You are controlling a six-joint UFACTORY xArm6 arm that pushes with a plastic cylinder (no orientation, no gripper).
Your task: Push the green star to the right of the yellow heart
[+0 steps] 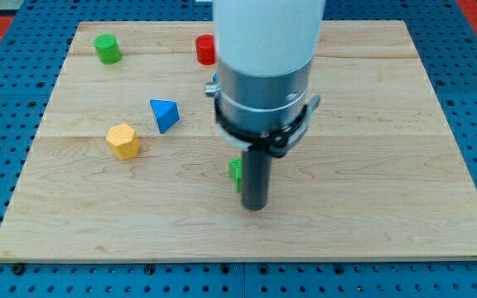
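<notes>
Just below centre of the light wooden board surface (pixel 371 124), my tip (pixel 256 208) rests against a small green block (pixel 236 171), mostly hidden behind the dark rod; only a sliver shows at the rod's 9 o'clock edge. By colour I judge this to be the green star, though its shape cannot be made out.

No jaws on this rig: the arm ends in the plain rod, so there is nothing to spread or pinch.

Other blocks: green cylinder (pixel 107 49) at 10 o'clock on the surface, red cylinder (pixel 205 50) at 12 o'clock and partly behind the arm housing, blue triangular prism (pixel 164 114) and yellow-orange hexagonal block (pixel 123 141) toward 9 o'clock. A scrap of blue (pixel 214 85) peeks out at the housing's left edge; shape not readable.

No yellow heart is visible. It may be hidden behind the arm; I cannot tell.

Step in hand, as I judge it: contact made on the star's 3 o'clock side. That side only drives it toward 9 o'clock. The next move calls for locating the heart first, then choosing the pushing side so the star ends at the heart's 3 o'clock.

No brands, labels or writing readable anywhere.
</notes>
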